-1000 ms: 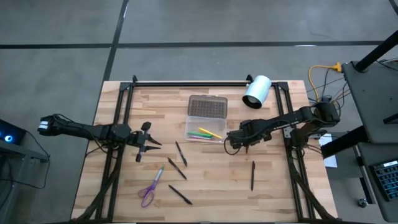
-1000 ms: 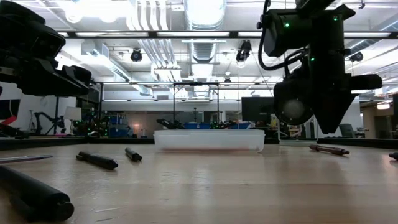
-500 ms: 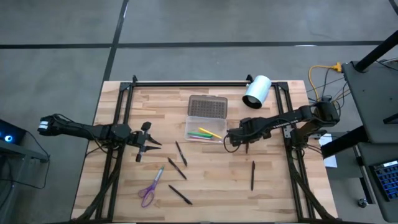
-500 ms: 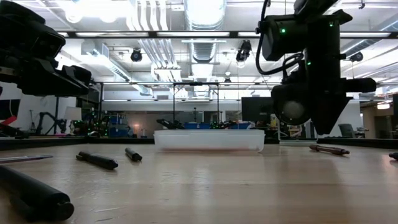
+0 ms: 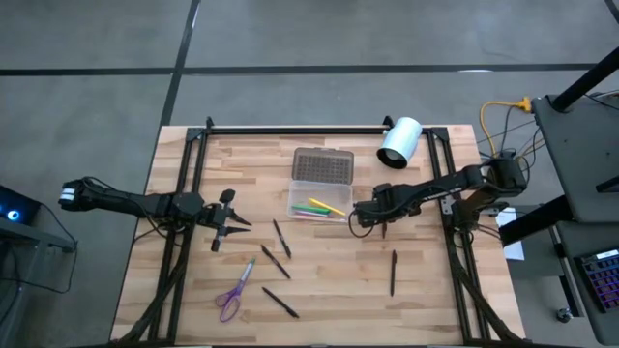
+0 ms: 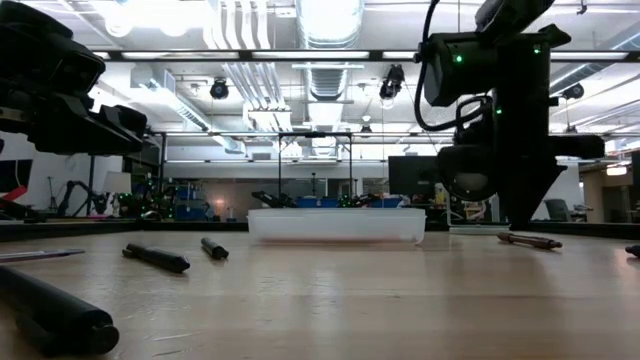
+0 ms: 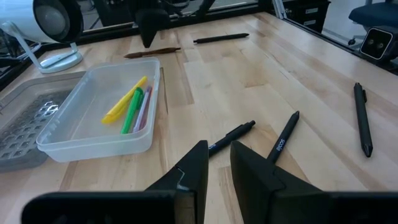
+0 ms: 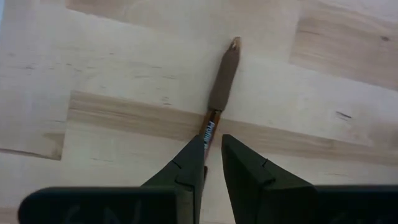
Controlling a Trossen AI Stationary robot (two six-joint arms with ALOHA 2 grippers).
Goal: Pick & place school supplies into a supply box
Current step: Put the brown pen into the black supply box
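Right gripper (image 5: 362, 218), at frame centre-right just beside the supply box (image 5: 320, 181), fingers nearly closed with a brown pen on the table below them; nothing is gripped. Left gripper (image 5: 230, 224), centre-left, hovers with fingers slightly apart, empty. Scissors (image 5: 235, 291) lie lower left; black pens (image 5: 280, 238) lie mid-table.

Bright, even overhead light; blurred low-view foreground.

Right gripper (image 8: 211, 163) pointing down at table right of centre, fingers nearly closed, narrow gap between tips. Left gripper (image 7: 217, 163) hovering over table's left side, fingers slightly parted, holding nothing.
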